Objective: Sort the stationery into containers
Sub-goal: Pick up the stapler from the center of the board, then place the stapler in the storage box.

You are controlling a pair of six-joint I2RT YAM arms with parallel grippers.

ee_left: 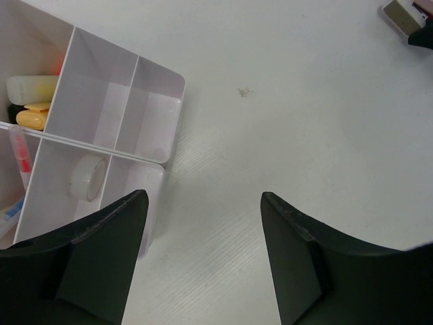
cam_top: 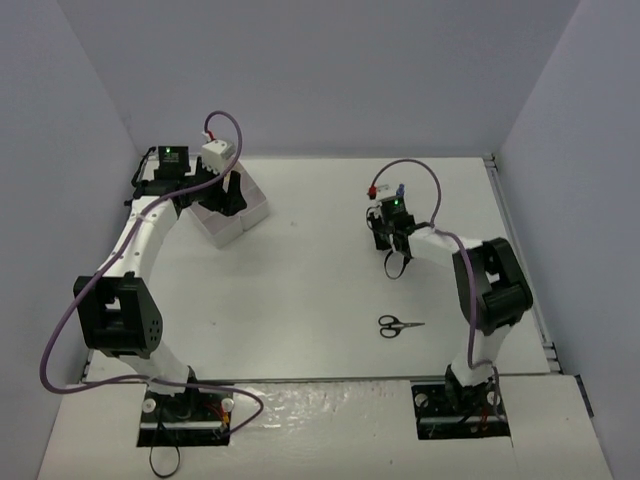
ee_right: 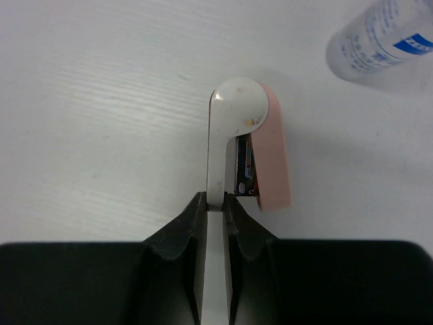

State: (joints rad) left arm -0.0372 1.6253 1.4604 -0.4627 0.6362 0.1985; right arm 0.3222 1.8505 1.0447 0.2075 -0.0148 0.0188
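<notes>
pinching the pink-and-white stapler (ee_right: 274, 149) lengthwise, the right hand (ee_right: 215, 201) holds it, rounded end pointing away.

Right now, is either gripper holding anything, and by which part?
The right gripper is shut on the small pink-and-white stapler, pinching the near end of its white part. The left gripper is open and holds nothing.
</notes>
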